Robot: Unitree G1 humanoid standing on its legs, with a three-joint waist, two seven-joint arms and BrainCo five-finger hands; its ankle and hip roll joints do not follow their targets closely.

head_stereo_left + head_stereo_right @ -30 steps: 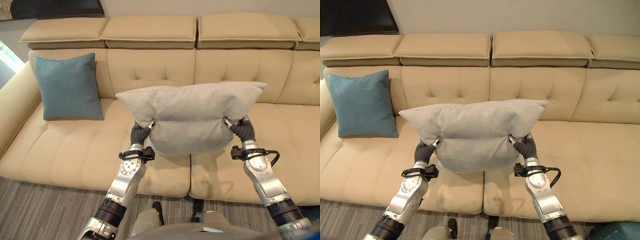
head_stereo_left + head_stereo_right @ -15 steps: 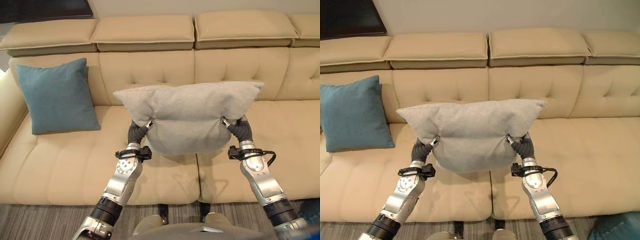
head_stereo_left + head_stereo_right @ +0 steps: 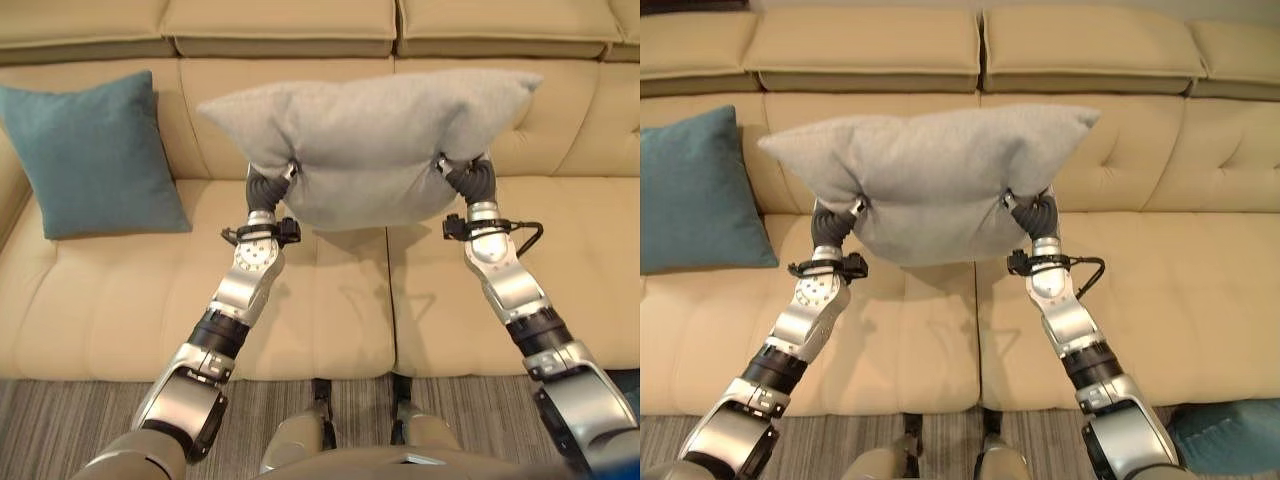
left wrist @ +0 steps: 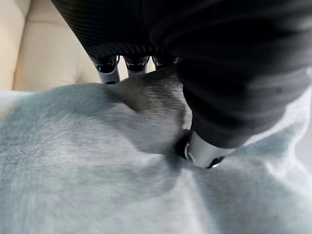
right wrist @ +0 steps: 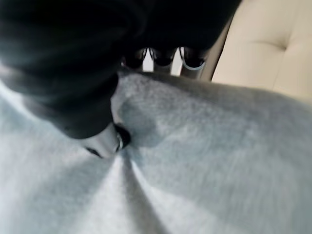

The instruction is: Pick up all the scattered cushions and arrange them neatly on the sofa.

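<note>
A large grey cushion (image 3: 370, 135) hangs in the air in front of the beige sofa's backrest (image 3: 570, 130), over the seam between two seat pads. My left hand (image 3: 268, 185) pinches its lower left edge and my right hand (image 3: 468, 180) pinches its lower right edge. In the left wrist view the thumb (image 4: 202, 148) and fingers (image 4: 109, 68) press into the grey cloth (image 4: 97, 170); the right wrist view shows the same grip (image 5: 105, 139). A teal cushion (image 3: 90, 150) leans upright against the backrest at the sofa's left end.
The sofa seat (image 3: 120, 300) has bare pads below and on both sides of the grey cushion. Striped grey carpet (image 3: 60, 420) runs along the sofa's front. A teal object (image 3: 1225, 435) lies on the floor at the lower right.
Both hands have lifted the grey cushion higher and farther toward the backrest. The camera has tilted down and come closer to the sofa.
</note>
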